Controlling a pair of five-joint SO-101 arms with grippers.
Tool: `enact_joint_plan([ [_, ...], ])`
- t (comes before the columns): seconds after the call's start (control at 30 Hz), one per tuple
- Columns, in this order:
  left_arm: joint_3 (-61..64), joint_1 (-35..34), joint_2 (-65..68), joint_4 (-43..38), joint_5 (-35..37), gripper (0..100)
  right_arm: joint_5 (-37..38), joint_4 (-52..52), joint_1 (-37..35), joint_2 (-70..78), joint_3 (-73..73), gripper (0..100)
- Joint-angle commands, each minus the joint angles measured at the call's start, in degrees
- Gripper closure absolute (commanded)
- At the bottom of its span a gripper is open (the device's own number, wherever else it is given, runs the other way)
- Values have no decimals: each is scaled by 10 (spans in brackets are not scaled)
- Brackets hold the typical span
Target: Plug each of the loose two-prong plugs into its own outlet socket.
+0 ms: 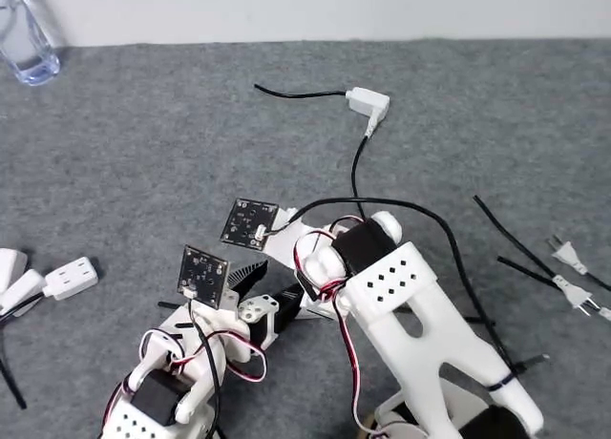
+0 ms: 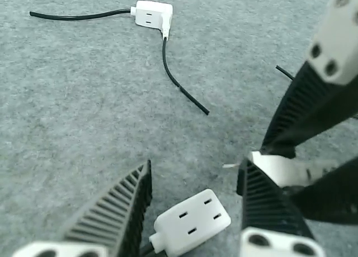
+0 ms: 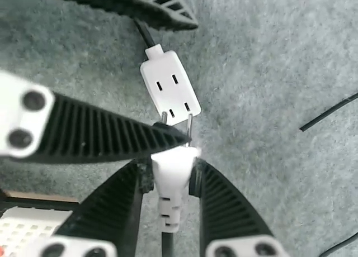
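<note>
A white outlet socket [image 2: 190,220] lies on the grey carpet below the spread fingers of my left gripper [image 2: 197,165], which is open and hovers above it without touching. My right gripper [image 3: 170,166] is shut on a white two-prong plug [image 3: 169,198]. The plug's prongs [image 3: 190,125] point at the same outlet socket [image 3: 168,86], and their tips are still well above its slotted end. One left finger [image 3: 100,134] crosses in front, but the prongs have not entered the slots. The held plug [image 2: 277,169] also shows beside the left gripper.
A second white outlet [image 1: 368,102] with a black cable lies farther back. Another outlet [image 1: 72,277] sits at the left edge. Two loose plugs [image 1: 571,256] [image 1: 576,294] on black cords lie at the right. A clear container [image 1: 29,48] stands in the back left corner.
</note>
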Motion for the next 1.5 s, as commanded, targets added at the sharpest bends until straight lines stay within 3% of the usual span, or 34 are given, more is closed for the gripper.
enact_joint_plan([
  [0.0, -3, 2, -8, -11, 5, 758, -7, 24, -27, -2, -56, 991],
  [1.07, -3, -1, -8, -11, 4, 758, -35, -3, -28, 0, -78, 991],
  [1.13, -5, -33, -8, -3, 4, 758, -34, -2, -25, 5, -74, 991],
  [1.33, -3, -236, -8, 10, 3, 758, -1, -2, 4, 5, -55, 991],
  [1.47, -3, -308, -8, 43, -5, 758, 22, -1, 9, 5, -57, 991],
])
